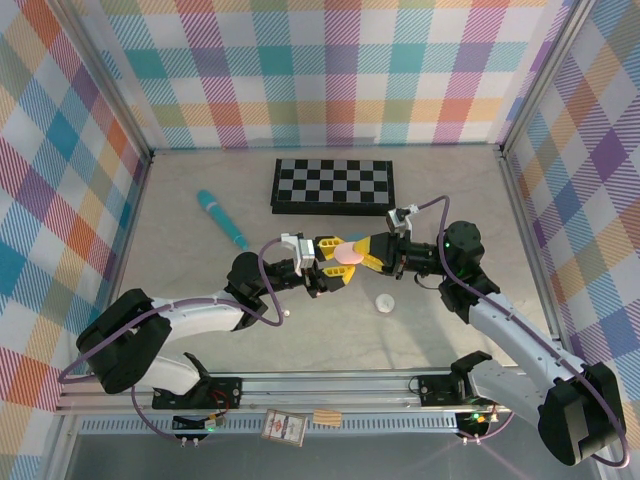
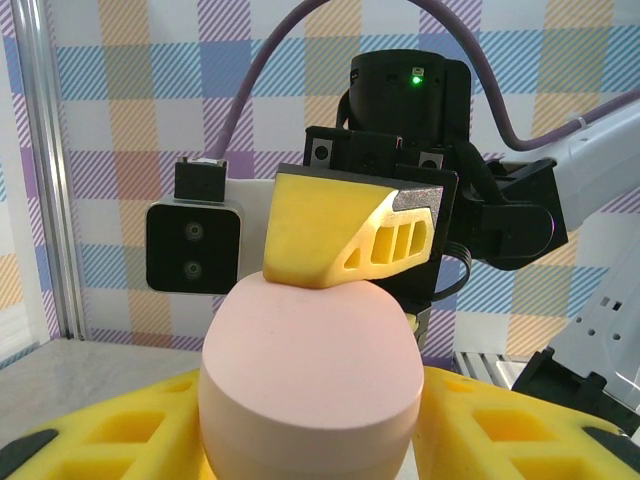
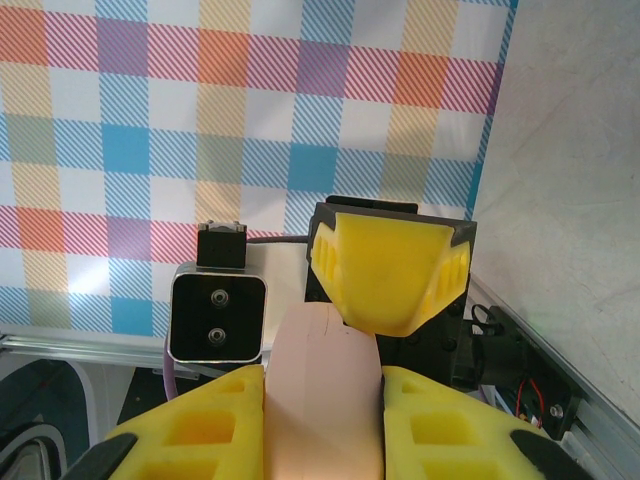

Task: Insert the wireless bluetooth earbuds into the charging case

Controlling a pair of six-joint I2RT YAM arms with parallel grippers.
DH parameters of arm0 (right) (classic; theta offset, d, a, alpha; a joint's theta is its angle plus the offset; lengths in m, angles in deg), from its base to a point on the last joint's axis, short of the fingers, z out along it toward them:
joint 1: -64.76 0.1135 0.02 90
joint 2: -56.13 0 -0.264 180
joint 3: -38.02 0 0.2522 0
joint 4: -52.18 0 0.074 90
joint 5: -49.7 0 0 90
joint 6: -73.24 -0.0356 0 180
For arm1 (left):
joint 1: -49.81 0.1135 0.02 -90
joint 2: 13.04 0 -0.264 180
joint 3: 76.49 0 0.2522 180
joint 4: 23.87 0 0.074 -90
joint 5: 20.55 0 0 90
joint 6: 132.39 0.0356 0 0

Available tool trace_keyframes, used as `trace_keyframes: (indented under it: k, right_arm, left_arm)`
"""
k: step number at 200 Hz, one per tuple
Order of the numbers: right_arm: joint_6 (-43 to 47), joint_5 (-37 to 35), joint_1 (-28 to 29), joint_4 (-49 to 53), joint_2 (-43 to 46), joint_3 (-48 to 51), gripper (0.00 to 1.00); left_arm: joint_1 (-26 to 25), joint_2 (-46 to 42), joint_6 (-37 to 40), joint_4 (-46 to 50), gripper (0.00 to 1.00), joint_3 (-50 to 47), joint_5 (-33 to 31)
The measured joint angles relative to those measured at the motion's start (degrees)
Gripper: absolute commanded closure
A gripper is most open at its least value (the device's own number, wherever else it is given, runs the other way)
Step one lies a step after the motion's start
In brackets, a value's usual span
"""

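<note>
**Holding the case mid-air between both claws**

Left claw (image 1: 333, 263) is gripping the pink charging case (image 1: 349, 254) across its wide sides, part-closed. Right claw (image 1: 366, 250) is pinching the same case across its thin dimension, almost fully closed. The case is hanging above the bench (image 1: 450, 200), lid looking shut.

A small white piece (image 1: 384, 303) is lying on the bench just right of the claws. It's likely an earbud but too small to confirm.

Risks:
- Claws pulling unevenly while prying the lid, so the smooth rounded shell is slipping out and dropping.
- One claw letting go early.

Hard to make out: the hinge side, and whether anything is sitting inside.
</note>
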Motion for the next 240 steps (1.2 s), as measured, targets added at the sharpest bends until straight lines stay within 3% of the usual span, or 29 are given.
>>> trace_keyframes:
  k: [63, 100, 130, 169, 200, 240]
  right_arm:
    - [-0.1, 0.0, 0.0, 0.0, 0.3, 0.0, 0.82]
    - [1.2, -0.5, 0.2, 2.3, 1.1, 0.0, 0.50]
    - [6.2, -2.1, 0.2, 11.1, 2.3, -2.2, 0.26]
    - [25.2, -8.4, 0.2, 34.3, 3.6, -13.9, 0.12]
    - [47.3, -13.6, 0.9, 48.6, 4.4, -22.1, 0.13]
    - [69.8, -16.9, 3.8, 56.8, 5.7, -24.9, 0.13]
  left_arm:
    - [0.1, 0.0, 0.0, 0.0, 0.63, 0.0, 0.1]
    - [0.1, 0.0, 0.0, 0.5, 0.64, 0.1, 0.6]
    - [0.1, -0.2, 0.0, 2.7, 0.64, 0.2, 0.7]
    - [1.2, -3.3, -0.2, 6.6, 0.65, 0.2, 1.7]
    - [3.1, -5.3, -2.5, 9.1, 0.66, 0.2, 4.5]
    - [4.4, -5.7, -4.9, 10.7, 0.67, 0.2, 7.6]
